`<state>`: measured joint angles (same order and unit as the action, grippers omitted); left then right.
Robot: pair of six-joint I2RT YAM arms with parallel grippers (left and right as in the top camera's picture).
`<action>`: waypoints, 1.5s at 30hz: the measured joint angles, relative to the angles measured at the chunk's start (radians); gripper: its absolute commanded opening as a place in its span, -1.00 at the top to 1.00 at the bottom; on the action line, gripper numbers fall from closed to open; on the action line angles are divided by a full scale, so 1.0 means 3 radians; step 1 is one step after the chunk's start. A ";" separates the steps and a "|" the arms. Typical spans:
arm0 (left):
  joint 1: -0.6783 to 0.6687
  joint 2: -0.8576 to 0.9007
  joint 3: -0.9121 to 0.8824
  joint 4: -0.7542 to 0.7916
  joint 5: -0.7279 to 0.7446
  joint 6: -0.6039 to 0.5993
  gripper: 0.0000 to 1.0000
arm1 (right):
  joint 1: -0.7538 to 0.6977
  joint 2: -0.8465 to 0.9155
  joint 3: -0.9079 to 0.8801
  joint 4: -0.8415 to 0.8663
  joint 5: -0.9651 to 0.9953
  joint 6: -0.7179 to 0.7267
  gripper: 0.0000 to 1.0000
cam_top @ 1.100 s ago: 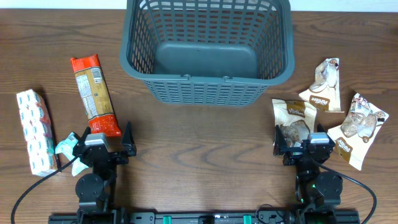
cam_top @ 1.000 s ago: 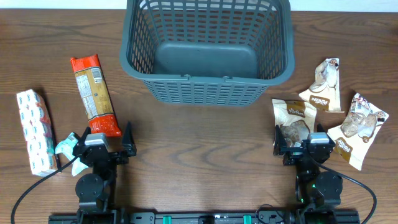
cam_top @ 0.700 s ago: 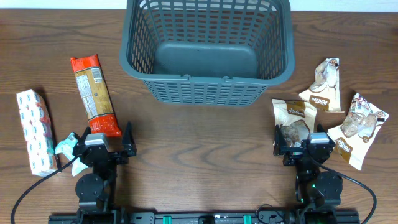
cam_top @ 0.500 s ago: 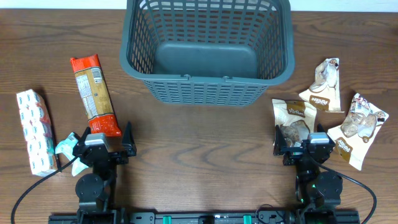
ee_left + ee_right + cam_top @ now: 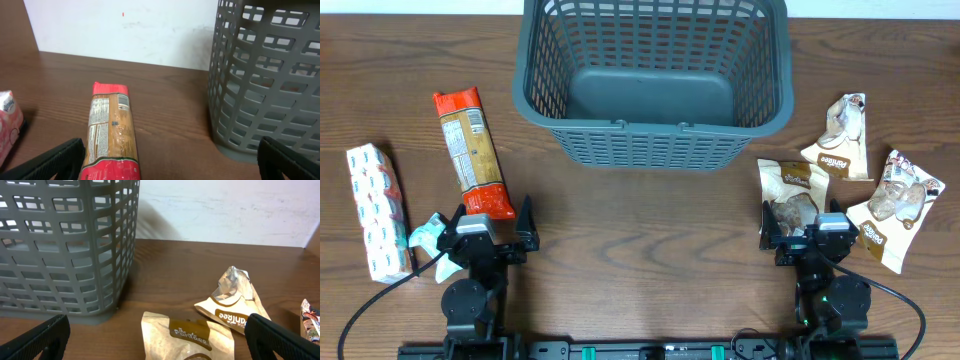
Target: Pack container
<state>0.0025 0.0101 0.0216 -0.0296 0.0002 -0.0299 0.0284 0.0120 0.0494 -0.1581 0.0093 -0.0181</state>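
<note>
The dark grey lattice basket (image 5: 655, 75) stands empty at the back centre; it also shows in the left wrist view (image 5: 270, 85) and the right wrist view (image 5: 65, 245). A long red and tan packet (image 5: 472, 153) lies left of it, just ahead of my left gripper (image 5: 483, 225), which is open and empty; the packet's near end shows in the left wrist view (image 5: 110, 140). My right gripper (image 5: 805, 228) is open and empty, with a brown snack pouch (image 5: 790, 190) right in front of it, seen between the fingers (image 5: 190, 337).
A white box of packs (image 5: 375, 210) and a small teal wrapper (image 5: 425, 235) lie at the far left. Two more snack pouches lie at the right, one (image 5: 842, 138) farther back and one (image 5: 892, 208) nearer. A white wall stands behind the table.
</note>
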 measured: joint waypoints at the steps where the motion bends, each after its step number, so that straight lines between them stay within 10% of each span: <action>1: 0.0000 0.0000 0.0000 0.0000 0.0000 0.0000 -0.97 | 0.0000 0.0000 0.0001 0.0000 0.0000 0.0000 -0.99; 28: 0.0000 0.0050 0.0277 -0.0481 -0.0053 -0.0074 -0.97 | 0.0000 0.0000 0.0000 0.0005 0.0028 0.0000 -0.98; 45: 0.0145 0.2930 0.4733 -0.4072 -0.1172 -0.0181 -0.97 | 0.0000 -0.0004 -0.0008 0.0005 0.0020 0.0010 -0.99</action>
<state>0.0460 0.8890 1.4414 -1.2510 -0.3515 -0.0841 0.0284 0.0109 0.0471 -0.1566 0.0154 -0.0151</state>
